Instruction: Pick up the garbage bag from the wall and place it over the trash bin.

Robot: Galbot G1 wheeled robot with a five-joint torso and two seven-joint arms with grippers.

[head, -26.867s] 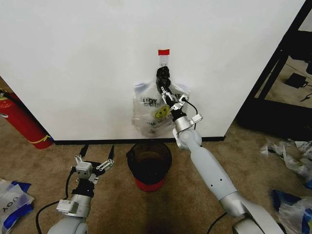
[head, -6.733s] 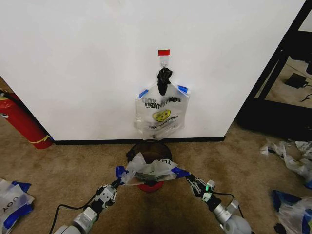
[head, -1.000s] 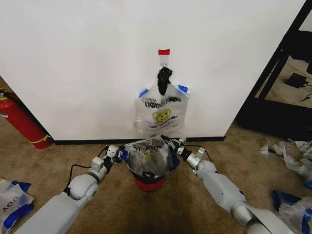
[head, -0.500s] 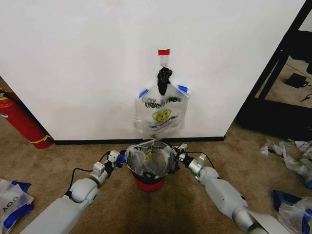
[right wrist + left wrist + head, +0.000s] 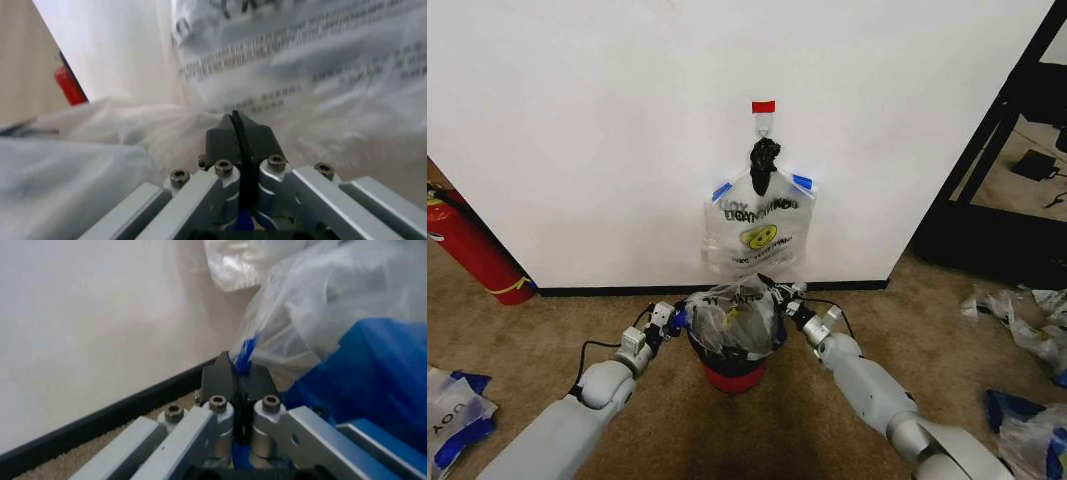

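The garbage bag (image 5: 730,318), translucent with blue handle tops, is spread over the mouth of the dark trash bin (image 5: 730,378), whose red base shows below. My left gripper (image 5: 673,318) is shut on the bag's blue handle at the bin's left side. In the left wrist view that gripper (image 5: 237,365) pinches a blue strip of the bag (image 5: 333,315). On the bin's right side, my right gripper (image 5: 787,304) is shut on the bag's other edge. In the right wrist view it (image 5: 235,125) clamps thin plastic (image 5: 100,150). The white wall (image 5: 607,140) stands just behind.
Another smiley-face bag (image 5: 757,232) hangs on the wall under a black knotted lump (image 5: 763,160) and red tape (image 5: 763,106). A red fire extinguisher (image 5: 472,250) leans at the left. Loose bags lie on the carpet at left (image 5: 452,415) and right (image 5: 1022,315). A black shelf frame (image 5: 1017,150) stands at the right.
Seconds ago the bag was stretched in front of the bin; now it covers the bin's mouth. In the last second both grippers dipped beside the rim, then rose slightly.
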